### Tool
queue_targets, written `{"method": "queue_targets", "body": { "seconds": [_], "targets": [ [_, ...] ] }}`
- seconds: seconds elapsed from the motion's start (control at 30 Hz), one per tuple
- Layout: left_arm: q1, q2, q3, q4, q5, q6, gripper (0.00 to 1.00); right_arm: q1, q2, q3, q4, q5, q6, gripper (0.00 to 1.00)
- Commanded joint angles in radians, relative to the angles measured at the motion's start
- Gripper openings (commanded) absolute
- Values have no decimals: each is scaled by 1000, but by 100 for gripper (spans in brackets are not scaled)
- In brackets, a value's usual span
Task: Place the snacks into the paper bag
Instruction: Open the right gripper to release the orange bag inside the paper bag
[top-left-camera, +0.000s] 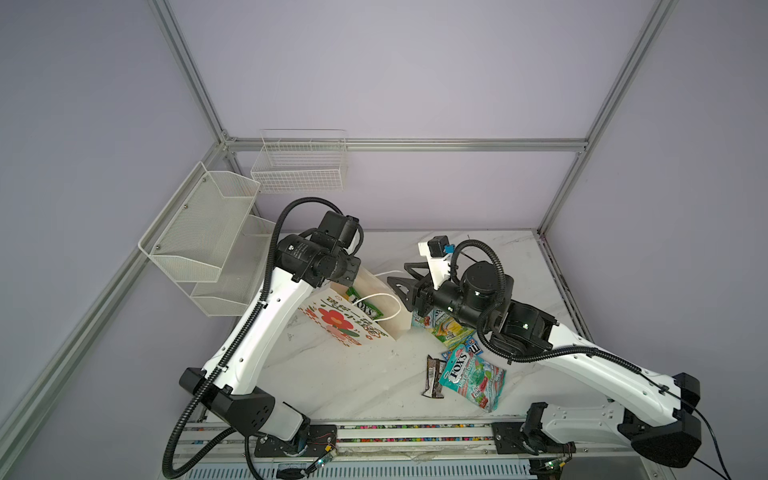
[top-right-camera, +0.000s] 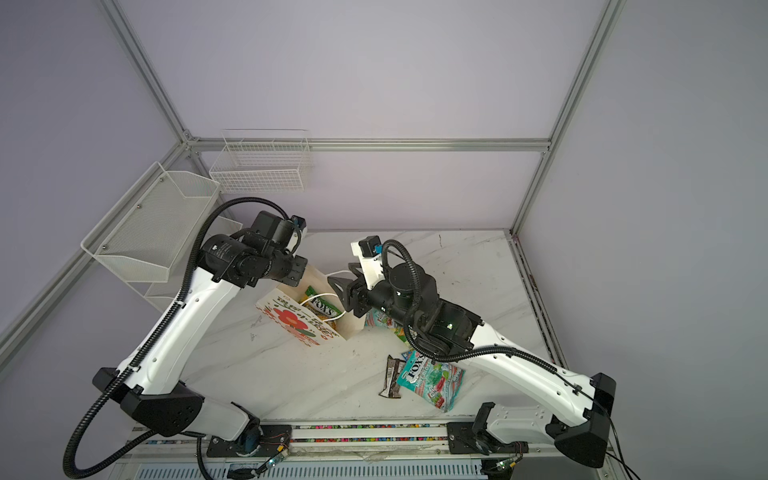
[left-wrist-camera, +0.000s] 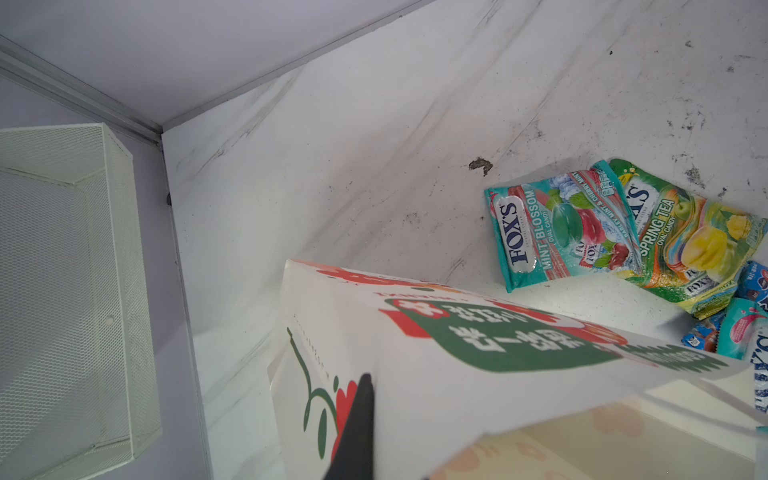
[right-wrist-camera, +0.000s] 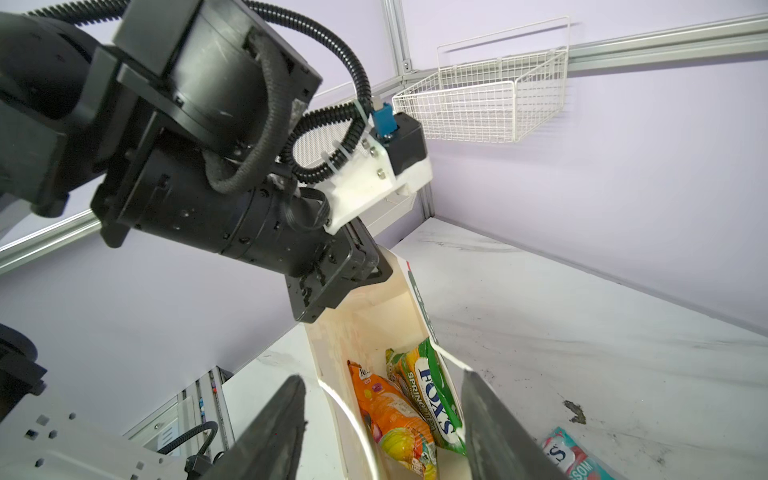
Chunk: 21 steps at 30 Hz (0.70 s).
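Observation:
The white paper bag (top-left-camera: 345, 328) (top-right-camera: 291, 320) with its red flower leans over, mouth toward the right arm. My left gripper (top-left-camera: 353, 276) is shut on its rim; one black finger (left-wrist-camera: 359, 419) lies against the outer wall. Inside sit a green FOX'S packet (right-wrist-camera: 440, 407) (top-left-camera: 365, 307) and an orange packet (right-wrist-camera: 390, 415). My right gripper (right-wrist-camera: 382, 376) (top-left-camera: 401, 276) hangs open and empty at the mouth. On the table lie a teal-red FOX'S packet (top-left-camera: 473, 378), a dark-brown wrapper (top-left-camera: 434, 376), a blue packet (top-left-camera: 473, 345), plus a teal packet (left-wrist-camera: 561, 232) and a green-yellow one (left-wrist-camera: 681, 237) under the right arm.
A white wire basket (top-left-camera: 299, 166) hangs on the back wall and a white mesh shelf (top-left-camera: 203, 232) on the left wall. The marble tabletop (top-left-camera: 340, 374) ends at a metal rail (top-left-camera: 415, 432) in front.

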Motion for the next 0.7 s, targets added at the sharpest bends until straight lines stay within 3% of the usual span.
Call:
{"method": "queue_targets", "body": {
  "seconds": [0.0, 0.4, 0.67],
  "targets": [
    [-1, -4, 103, 32, -6, -2, 0, 6, -36, -33, -41, 54, 41, 63],
    [-1, 2, 105, 37, -2, 1, 0, 6, -127, -147, -152, 161, 126, 68],
    [-3, 2, 109, 37, -1, 3, 0, 6, -139, -216, -235, 217, 220, 79]
  ]
}}
